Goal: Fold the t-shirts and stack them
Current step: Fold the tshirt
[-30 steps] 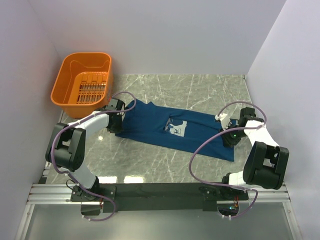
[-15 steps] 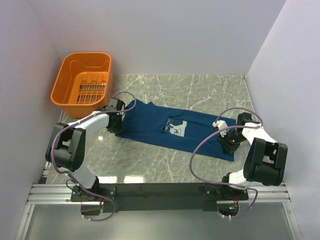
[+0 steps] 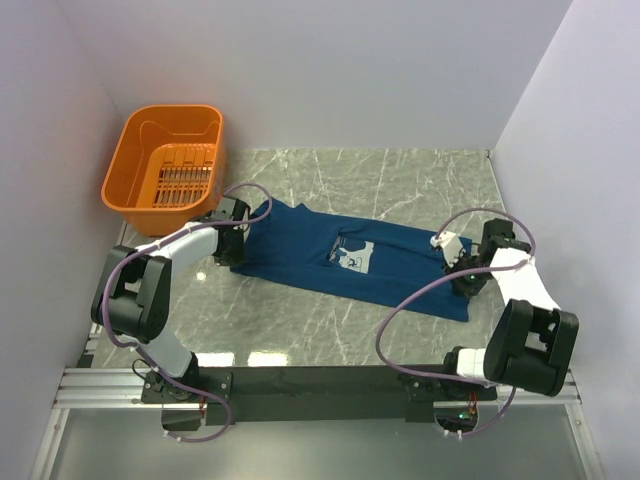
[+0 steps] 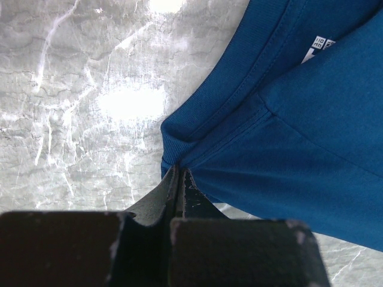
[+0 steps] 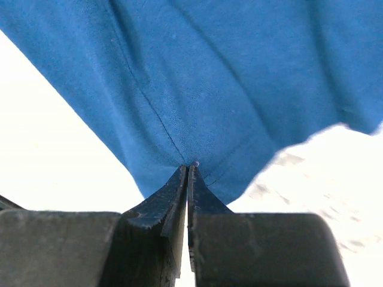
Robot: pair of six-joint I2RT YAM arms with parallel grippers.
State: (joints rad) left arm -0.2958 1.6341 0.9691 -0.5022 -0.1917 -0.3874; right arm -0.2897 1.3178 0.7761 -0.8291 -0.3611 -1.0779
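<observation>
T-shirt, dark navy, lies spread flat across the marble worktop, neck end to the left, hem to the right. Pale chest print faces up near its middle. Left gripper is at the neck end: jaws pressed together on a pinch of cloth just beside the ribbed collar; a white size label shows inside the neck. Right gripper is at the hem end, near corner: jaws together, clamped on the fabric where a seam runs in. Orange basket sits at the far left, beyond the neck end, not touching the shirt.
</observation>
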